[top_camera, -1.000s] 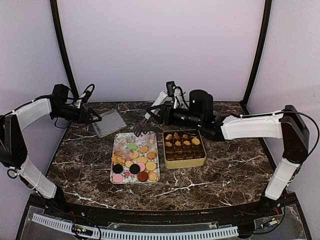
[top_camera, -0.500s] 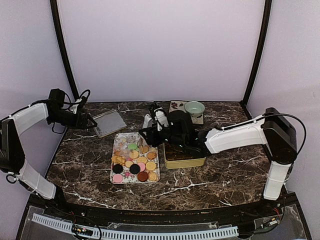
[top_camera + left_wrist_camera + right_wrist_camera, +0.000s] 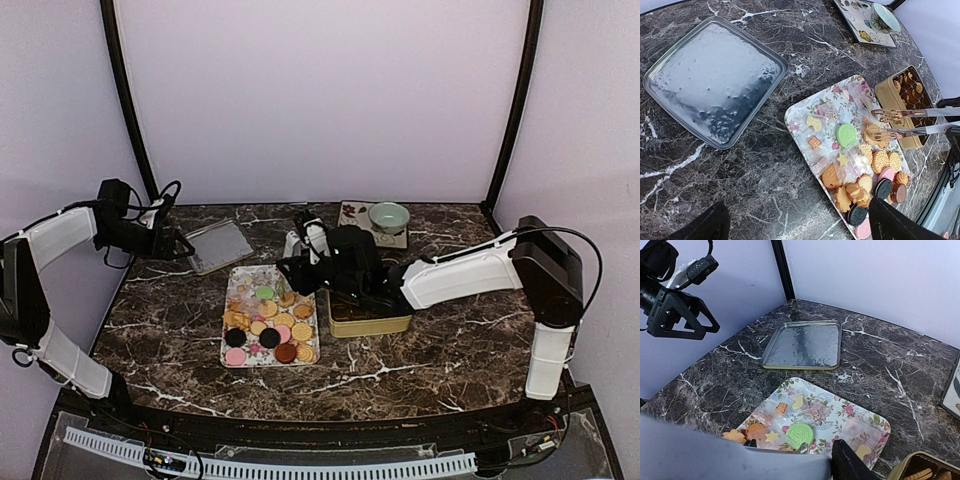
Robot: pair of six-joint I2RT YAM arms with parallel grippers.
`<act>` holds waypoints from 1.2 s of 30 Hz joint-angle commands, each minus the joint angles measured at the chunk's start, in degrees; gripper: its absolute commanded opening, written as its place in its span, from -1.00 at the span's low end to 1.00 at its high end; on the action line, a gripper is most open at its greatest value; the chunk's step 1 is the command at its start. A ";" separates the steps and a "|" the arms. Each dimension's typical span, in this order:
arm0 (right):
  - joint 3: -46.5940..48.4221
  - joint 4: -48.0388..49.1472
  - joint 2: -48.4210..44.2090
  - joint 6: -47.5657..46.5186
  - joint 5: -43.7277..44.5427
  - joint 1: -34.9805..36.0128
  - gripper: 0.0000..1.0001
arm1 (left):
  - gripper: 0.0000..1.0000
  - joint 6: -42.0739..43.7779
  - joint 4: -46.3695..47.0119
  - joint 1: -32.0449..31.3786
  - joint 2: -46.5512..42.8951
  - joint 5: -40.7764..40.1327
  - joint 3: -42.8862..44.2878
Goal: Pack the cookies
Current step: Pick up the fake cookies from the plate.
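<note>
Top view: the right arm [image 3: 455,272] covers most of the gold tin [image 3: 372,322], so only its near edge shows; the cookies [image 3: 268,325] on the flowery tray [image 3: 240,285] are too small to tell apart by shape. Left wrist view: the left gripper's fingers [image 3: 700,226] are cut off by the bottom edge. Right wrist view: a blurred grey part of the right gripper [image 3: 715,455] hides the tray's near half; the tin [image 3: 920,467] is cut off at the corner.

dark marble table [image 3: 450,340], flowery tray [image 3: 243,284], gold tin [image 3: 370,322], tin lid [image 3: 220,246], saucer [image 3: 352,211]
</note>
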 commanded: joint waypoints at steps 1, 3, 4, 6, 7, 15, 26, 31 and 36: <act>1.96 3.60 1.27 0.36 -0.03 0.94 0.00 | 0.98 0.91 -0.77 0.35 -1.62 1.27 -0.66; 1.94 3.56 1.45 0.34 0.19 0.94 0.00 | 0.98 0.81 -0.79 0.35 -1.61 1.47 -0.66; 1.93 3.42 1.48 0.34 0.19 0.94 0.00 | 0.97 0.82 -0.77 0.35 -1.61 1.55 -0.66; 2.06 3.26 1.51 0.40 -0.24 0.94 0.00 | 0.98 0.83 -0.72 0.35 -1.61 1.66 -0.66; 2.15 3.06 1.53 0.52 -0.61 0.94 0.00 | 0.98 0.83 -0.65 0.29 -1.61 1.62 -0.66; 1.87 1.94 1.02 2.31 -2.02 1.32 -0.17 | 0.97 0.76 -0.63 0.30 -1.35 1.70 -0.67; 2.21 -0.53 -2.30 1.46 -0.34 1.47 -0.57 | 0.96 0.48 -0.67 0.34 -1.09 2.18 -0.16; 2.17 -1.10 -6.86 0.77 -0.33 0.85 -0.68 | 0.96 0.55 -0.83 0.30 -1.08 2.16 0.01; -1.01 -2.33 -13.65 -0.70 -0.05 -0.63 -0.69 | 0.95 0.74 -1.21 0.34 -1.09 2.34 0.30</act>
